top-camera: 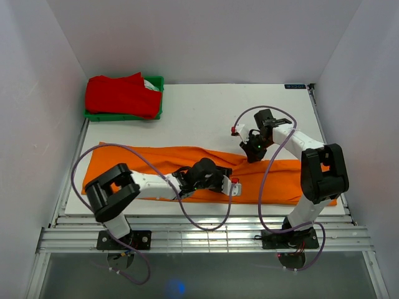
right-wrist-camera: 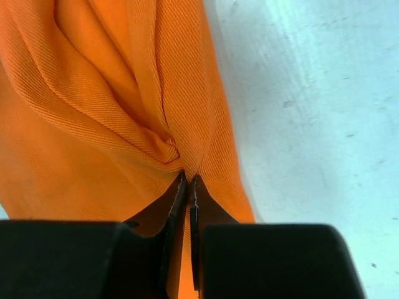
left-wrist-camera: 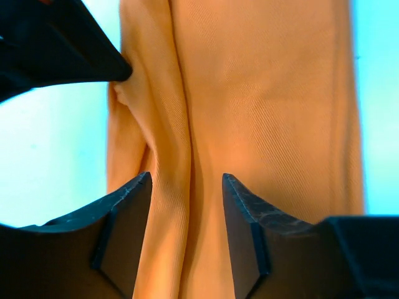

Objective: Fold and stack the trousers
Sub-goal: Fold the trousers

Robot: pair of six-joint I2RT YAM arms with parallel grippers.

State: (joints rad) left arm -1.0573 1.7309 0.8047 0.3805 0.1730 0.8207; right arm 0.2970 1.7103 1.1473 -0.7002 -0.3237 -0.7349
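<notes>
Top external view puts the bright orange, long-legged soft cloth trousers [top-camera: 156,159] lying stretched left to right across the near half of the flat white table [top-camera: 199,118], with the fabric rumpled into a ridge near the middle. The right gripper [top-camera: 252,154] stands at the garment's far edge. Its wrist view shows the black jaws clenched on a gathered fold of the orange cloth [right-wrist-camera: 93,124] (the weave bunches into creases right at the tips). The left gripper [top-camera: 232,185] sits low over the near side of the trousers, close to the middle. Its own camera shows the dark fingers [left-wrist-camera: 128,212] released and standing apart, straddling a long raised crease without pinching it. Thin purple cables [top-camera: 112,152] loop from both arms across the cloth. At the table's far left corner, well apart from the trousers, a crumpled red garment [top-camera: 121,94] fills a green plastic bin [top-camera: 118,117].
</notes>
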